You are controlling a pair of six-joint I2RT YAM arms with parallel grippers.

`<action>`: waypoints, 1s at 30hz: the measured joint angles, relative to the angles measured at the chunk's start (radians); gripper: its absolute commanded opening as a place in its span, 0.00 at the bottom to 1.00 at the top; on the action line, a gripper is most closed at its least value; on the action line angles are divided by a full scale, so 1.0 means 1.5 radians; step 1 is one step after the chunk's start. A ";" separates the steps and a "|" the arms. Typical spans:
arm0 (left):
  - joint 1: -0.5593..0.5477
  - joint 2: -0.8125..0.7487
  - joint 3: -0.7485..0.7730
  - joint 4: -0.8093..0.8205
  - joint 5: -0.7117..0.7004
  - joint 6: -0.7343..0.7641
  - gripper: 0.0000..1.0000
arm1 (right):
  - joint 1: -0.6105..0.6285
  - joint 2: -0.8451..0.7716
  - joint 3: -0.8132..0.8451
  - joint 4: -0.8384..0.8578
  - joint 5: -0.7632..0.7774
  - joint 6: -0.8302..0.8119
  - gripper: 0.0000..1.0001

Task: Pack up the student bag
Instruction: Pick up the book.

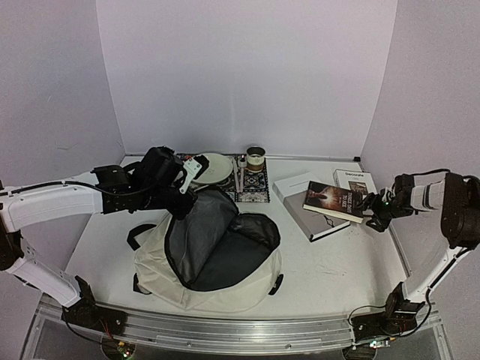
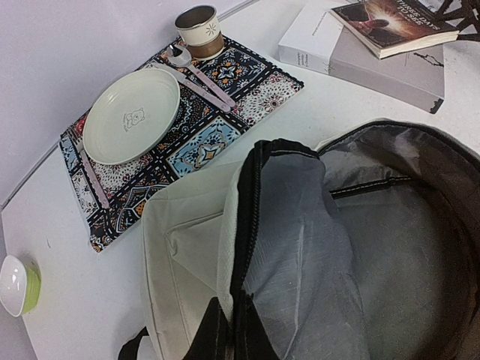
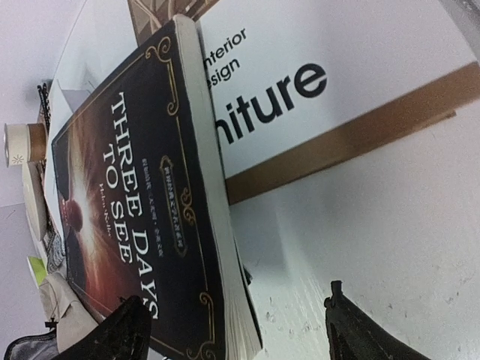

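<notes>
Student bag (image 1: 172,281) pinched open by left gripper (image 1: 186,196); right gripper (image 1: 371,211) gapes around dark book (image 1: 335,200) atop grey book (image 1: 319,223).

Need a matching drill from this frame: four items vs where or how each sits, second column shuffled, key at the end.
Items
1. student bag
2. dark paperback
3. plate
4. small bowl

Place or state
A. resting on the patterned mat
B. on the bare table, off the mat
C. lying open, grey lining showing
D. on top of the grey book

Pairs: 1-C, 2-D, 3-A, 4-B
</notes>
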 measured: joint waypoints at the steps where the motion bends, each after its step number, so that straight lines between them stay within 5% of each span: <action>1: 0.000 0.000 0.000 0.000 0.000 0.000 0.00 | 0.000 0.010 0.005 0.002 -0.008 0.000 0.77; 13: 0.000 0.000 0.000 0.000 0.001 0.000 0.00 | 0.001 0.103 0.061 0.051 -0.102 0.017 0.66; 25: 0.000 0.000 0.000 0.000 0.007 0.000 0.00 | -0.002 0.118 0.058 0.105 -0.168 0.057 0.03; 30: 0.000 0.000 0.000 0.000 0.014 0.000 0.00 | -0.003 0.087 0.036 0.117 -0.178 0.073 0.00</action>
